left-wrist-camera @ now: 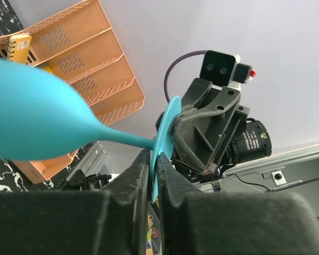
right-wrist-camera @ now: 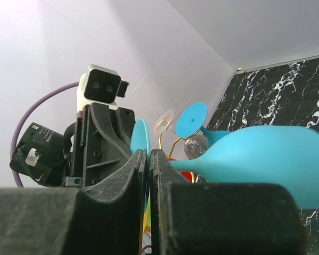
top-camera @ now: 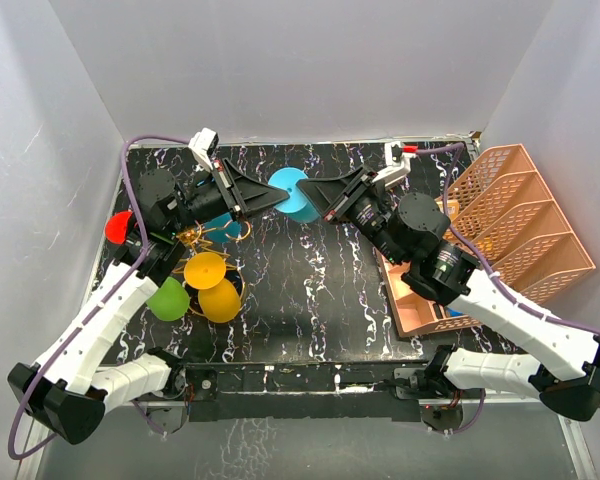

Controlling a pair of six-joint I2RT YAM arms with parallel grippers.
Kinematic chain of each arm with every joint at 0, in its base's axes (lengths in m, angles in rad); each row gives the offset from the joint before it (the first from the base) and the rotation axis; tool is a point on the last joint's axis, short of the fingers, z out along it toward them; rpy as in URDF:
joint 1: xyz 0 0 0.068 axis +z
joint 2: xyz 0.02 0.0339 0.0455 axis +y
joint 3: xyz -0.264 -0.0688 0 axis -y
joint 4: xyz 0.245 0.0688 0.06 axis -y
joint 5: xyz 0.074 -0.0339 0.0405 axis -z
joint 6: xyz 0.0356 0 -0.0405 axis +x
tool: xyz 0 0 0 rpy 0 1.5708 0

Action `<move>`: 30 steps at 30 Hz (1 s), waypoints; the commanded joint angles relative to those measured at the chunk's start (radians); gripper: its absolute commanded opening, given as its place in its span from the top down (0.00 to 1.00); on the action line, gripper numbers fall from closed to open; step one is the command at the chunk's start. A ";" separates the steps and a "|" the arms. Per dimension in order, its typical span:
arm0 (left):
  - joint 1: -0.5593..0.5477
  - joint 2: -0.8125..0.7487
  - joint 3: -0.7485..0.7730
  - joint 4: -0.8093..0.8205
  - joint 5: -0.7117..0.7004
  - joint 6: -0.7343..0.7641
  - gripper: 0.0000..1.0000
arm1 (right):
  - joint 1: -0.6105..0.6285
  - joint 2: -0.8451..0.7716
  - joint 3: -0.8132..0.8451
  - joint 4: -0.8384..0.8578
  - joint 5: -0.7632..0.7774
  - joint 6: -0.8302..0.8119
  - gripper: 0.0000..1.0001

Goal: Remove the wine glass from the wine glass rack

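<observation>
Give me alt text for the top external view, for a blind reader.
Above a black marbled table, the left pincer and right pincer meet, both closed on the foot of a blue wine glass upside down between them. A gold wire rack with other coloured glasses stands at left, a peach mesh organiser at right.

Both arms reach forward and inward with bent elbows. The left pincer [top-camera: 277, 197] and right pincer [top-camera: 310, 190] meet tip to tip, each pinched on the wine glass [top-camera: 302, 208] foot.

Wine glass [top-camera: 292, 193] right of rack [top-camera: 196, 237].
</observation>
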 commanded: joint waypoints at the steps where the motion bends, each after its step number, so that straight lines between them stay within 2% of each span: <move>1: -0.006 -0.033 -0.013 0.062 -0.030 -0.019 1.00 | -0.004 -0.032 -0.005 0.074 0.000 -0.014 0.85; 3: -0.007 -0.045 -0.015 0.053 -0.044 -0.020 1.00 | -0.003 -0.039 -0.007 0.074 0.008 -0.049 0.71; 5: -0.006 -0.060 -0.020 0.051 -0.056 -0.025 1.00 | -0.003 -0.049 -0.009 0.072 0.035 -0.094 0.62; 12: -0.007 -0.105 -0.055 0.122 -0.066 -0.083 1.00 | -0.003 -0.115 -0.063 0.036 0.212 -0.347 0.40; 16: -0.007 -0.124 -0.069 0.180 -0.059 -0.129 1.00 | -0.004 -0.196 -0.135 -0.006 0.272 -0.401 0.29; 19: -0.007 -0.142 -0.087 0.258 -0.045 -0.194 1.00 | -0.003 -0.264 -0.206 -0.008 0.225 -0.357 0.17; 22: -0.006 -0.157 -0.088 0.316 -0.029 -0.255 1.00 | -0.003 -0.324 -0.280 0.036 0.146 -0.267 0.11; 30: -0.006 -0.199 -0.089 0.399 -0.006 -0.336 1.00 | -0.003 -0.348 -0.453 0.405 -0.112 -0.046 0.03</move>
